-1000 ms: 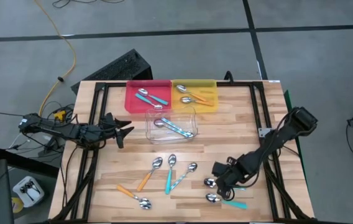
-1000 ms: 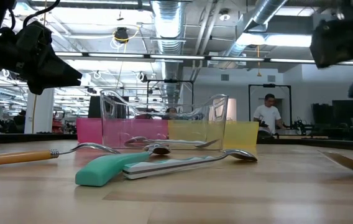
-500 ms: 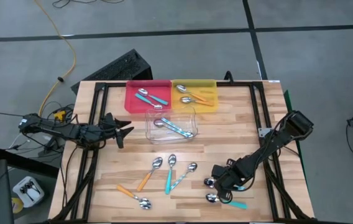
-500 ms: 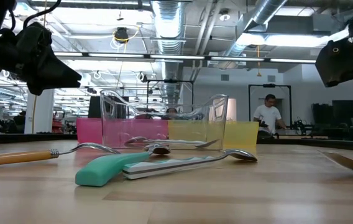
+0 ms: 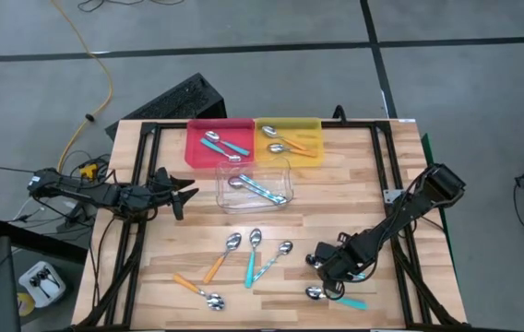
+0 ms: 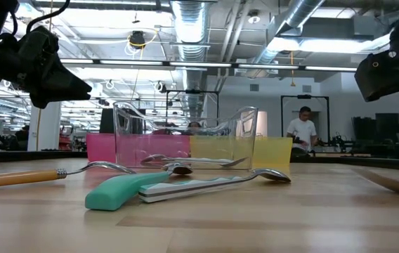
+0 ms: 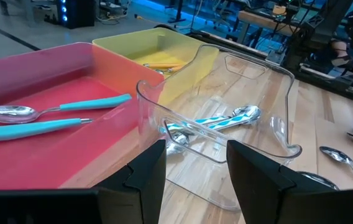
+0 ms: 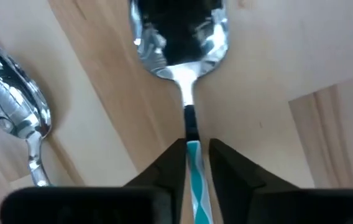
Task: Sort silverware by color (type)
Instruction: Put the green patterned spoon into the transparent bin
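My right gripper (image 5: 323,267) points down near the table's near right corner, shut on a spoon with a teal-and-white striped handle (image 8: 179,37). One more spoon lies beside it, one with a teal handle (image 5: 336,298). Several loose spoons with orange (image 5: 218,261), teal (image 5: 252,256) and striped (image 5: 277,257) handles lie flat at the near middle. My left gripper (image 5: 188,191) waits open at the table's left edge, facing the trays. My right gripper pinches the striped handle (image 8: 192,149) between its two fingers, just behind the metal neck, at the handle's bowl end. The fingers come from above, pointing down, one on each side of the handle. The spoon lies flat on the table, bowl up.
A red tray (image 5: 196,148) with teal spoons and a yellow tray (image 5: 310,129) with orange spoons stand at the far edge. A clear tray (image 5: 285,171) with two striped spoons stands in front of them. Bare wood lies between the trays and the loose spoons.
My right gripper has sunk toward the table over the striped spoon, shifted slightly toward the table's left, and drawn its fingers in on the handle. The spoon has stayed flat on the wood.
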Tool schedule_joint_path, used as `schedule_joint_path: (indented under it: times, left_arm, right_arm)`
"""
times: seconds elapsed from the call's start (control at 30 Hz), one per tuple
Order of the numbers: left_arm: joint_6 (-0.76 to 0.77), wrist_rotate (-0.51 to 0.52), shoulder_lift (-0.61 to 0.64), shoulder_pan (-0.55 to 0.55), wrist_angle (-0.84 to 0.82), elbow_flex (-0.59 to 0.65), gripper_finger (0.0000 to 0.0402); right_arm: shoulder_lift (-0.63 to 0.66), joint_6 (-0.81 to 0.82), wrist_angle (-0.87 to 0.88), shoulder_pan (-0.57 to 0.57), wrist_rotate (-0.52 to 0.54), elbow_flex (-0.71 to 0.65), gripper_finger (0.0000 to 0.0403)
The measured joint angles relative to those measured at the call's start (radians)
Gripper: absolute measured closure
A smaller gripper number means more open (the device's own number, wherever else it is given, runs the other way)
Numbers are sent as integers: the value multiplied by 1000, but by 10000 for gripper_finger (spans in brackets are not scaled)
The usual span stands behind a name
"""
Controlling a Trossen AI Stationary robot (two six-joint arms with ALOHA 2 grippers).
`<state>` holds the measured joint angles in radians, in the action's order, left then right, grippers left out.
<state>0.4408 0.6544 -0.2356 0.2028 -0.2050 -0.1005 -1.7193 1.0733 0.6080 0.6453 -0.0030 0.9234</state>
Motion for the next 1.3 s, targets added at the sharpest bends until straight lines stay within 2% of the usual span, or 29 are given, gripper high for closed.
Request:
schedule_joint_path:
  times: [0.2, 0.57, 0.8, 1.0, 1.3]
  left_arm:
    - [2, 0, 0, 0, 0, 0, 248]
    - [9, 0, 0, 0, 0, 0, 248]
    - [9, 6, 0, 0, -14, 0, 248]
    - [9, 6, 0, 0, -15, 0, 248]
    - [9, 7, 0, 0, -15, 0, 248]
  right_arm:
    - [0, 0, 1, -9, 12, 0, 361]
    - [5, -5, 14, -28, 20, 14, 353]
    - [2, -51, 94, -36, 91, 91, 352]
    - [2, -116, 115, -57, 97, 154, 352]
    - [4, -231, 264, -87, 114, 268, 352]
